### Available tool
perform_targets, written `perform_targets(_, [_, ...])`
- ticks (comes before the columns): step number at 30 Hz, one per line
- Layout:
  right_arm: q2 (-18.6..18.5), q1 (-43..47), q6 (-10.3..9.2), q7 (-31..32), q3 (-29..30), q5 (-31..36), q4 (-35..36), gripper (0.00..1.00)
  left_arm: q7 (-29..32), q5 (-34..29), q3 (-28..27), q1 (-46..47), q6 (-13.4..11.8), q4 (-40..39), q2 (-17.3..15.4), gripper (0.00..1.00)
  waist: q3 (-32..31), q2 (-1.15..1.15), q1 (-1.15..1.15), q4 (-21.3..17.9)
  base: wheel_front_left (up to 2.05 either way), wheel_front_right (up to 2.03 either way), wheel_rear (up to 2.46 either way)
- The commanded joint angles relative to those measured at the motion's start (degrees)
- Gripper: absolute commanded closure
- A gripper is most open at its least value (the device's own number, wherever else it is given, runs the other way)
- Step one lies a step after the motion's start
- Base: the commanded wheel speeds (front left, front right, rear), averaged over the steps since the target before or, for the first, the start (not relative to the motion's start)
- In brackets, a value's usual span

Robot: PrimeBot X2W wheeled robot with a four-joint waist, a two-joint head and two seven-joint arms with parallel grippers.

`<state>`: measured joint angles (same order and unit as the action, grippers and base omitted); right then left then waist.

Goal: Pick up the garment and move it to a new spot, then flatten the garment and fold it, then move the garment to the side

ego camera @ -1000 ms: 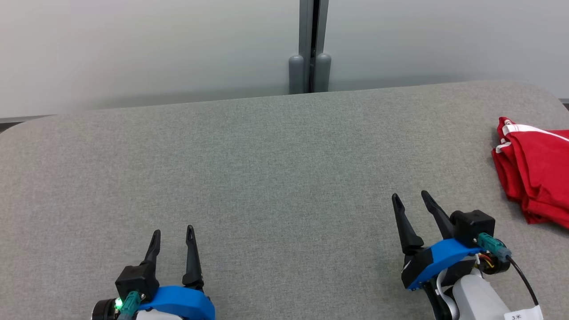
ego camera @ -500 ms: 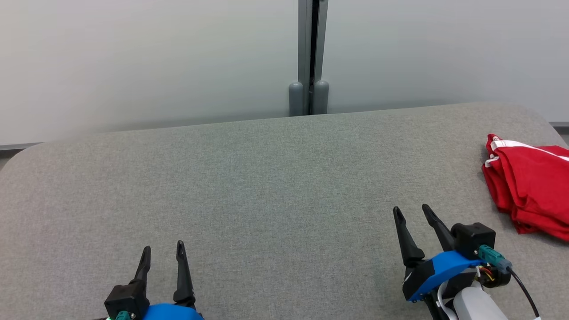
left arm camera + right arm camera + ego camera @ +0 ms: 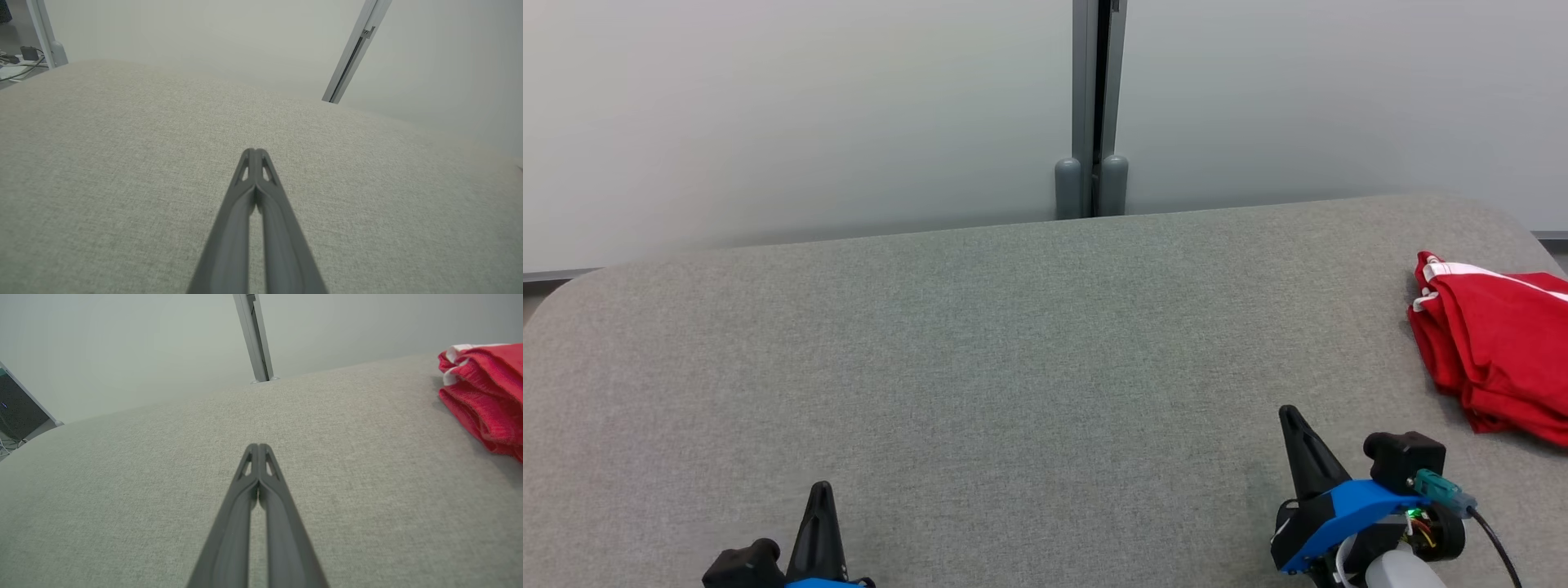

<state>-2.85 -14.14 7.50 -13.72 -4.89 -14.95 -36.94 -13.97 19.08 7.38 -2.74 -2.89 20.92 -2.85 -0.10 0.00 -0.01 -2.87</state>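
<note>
Fingers of the left hand point(image 3: 254, 152) and the right hand point(image 3: 258, 446) pressed together, holding nothing, over the grey surface point(image 3: 1013, 343). Folded red garment point(image 3: 1494, 351) at the surface's right end, partly cut off by the frame edge.

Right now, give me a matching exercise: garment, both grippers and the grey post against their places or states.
1 garment
2 left gripper
3 right gripper
4 grey post

A shut, head view's lower right
B behind the table's far edge
C red, at the table's right side
D shut, head view's lower left

Pairs: 1-C, 2-D, 3-A, 4-B
</note>
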Motion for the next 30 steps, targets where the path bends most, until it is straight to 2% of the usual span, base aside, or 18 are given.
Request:
perform_targets(1, [0.0,-1.0,0.00,0.7,0.8,-3.1,1.6,1.00,0.7,2.8,-0.9,1.2,0.5,-1.0,0.0,1.00,0.0,0.00,0.01,0.1,0.00,0.00,0.00])
perform_targets(30, [0.0,2.6,0.00,7.7,4.4,-30.7,10.1,1.00,8.0,28.9,-5.7,4.3,4.2,-3.4,0.0,1.00,0.1,0.00,0.01,0.8,0.00,0.00,0.00])
